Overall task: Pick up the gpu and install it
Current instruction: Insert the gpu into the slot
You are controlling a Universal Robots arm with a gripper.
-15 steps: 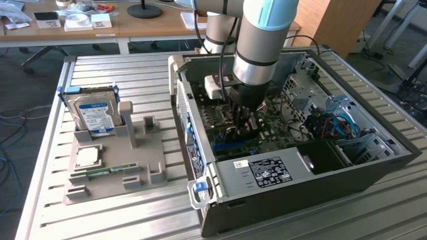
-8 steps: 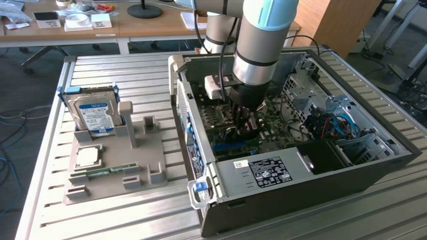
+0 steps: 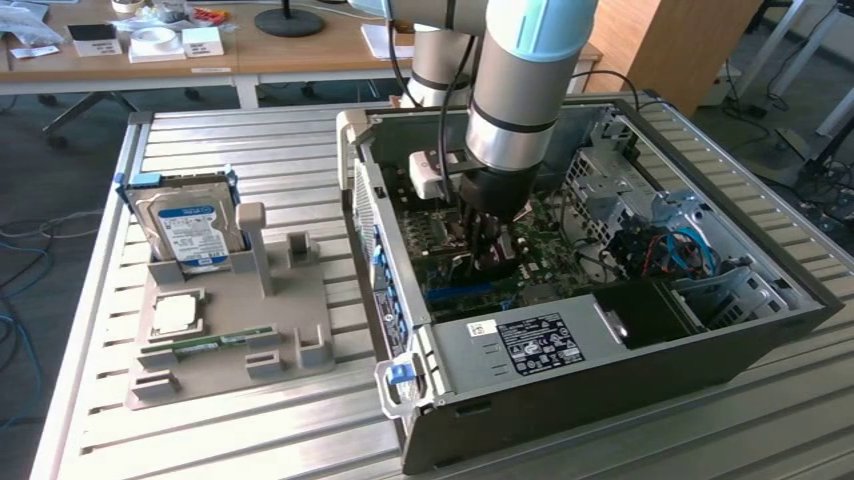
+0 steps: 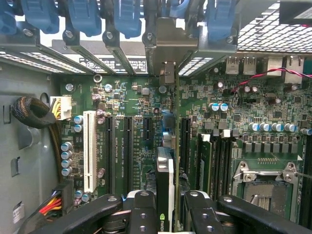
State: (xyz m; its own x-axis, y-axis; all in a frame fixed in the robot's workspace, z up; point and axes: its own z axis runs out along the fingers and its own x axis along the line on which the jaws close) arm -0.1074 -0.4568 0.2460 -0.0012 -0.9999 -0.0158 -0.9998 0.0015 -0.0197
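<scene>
The gpu [image 4: 165, 187] shows edge-on in the wrist view, a thin card with a pale edge and a green logo. It stands upright over the black expansion slots [image 4: 127, 146] of the green motherboard [image 4: 136, 112]. My gripper [image 4: 168, 207] is shut on it, with one black finger [image 4: 141, 209] on each side. The card's metal end bracket [image 4: 165, 53] lies against the row of rear slot openings. In the exterior view my gripper [image 3: 490, 252] reaches down inside the open computer case [image 3: 534, 350], and the gpu [image 3: 483, 270] is a dark shape below it, close over the board.
Blue retention clips [image 4: 83, 17] line the case's rear wall. A white slot [image 4: 89, 151], a cable bundle [image 4: 29, 112] and the CPU socket [image 4: 265, 180] flank the card. Outside the case, a grey holder [image 3: 267, 320] carries a hard drive [image 3: 194, 225], a processor [image 3: 178, 313] and a memory stick [image 3: 200, 345].
</scene>
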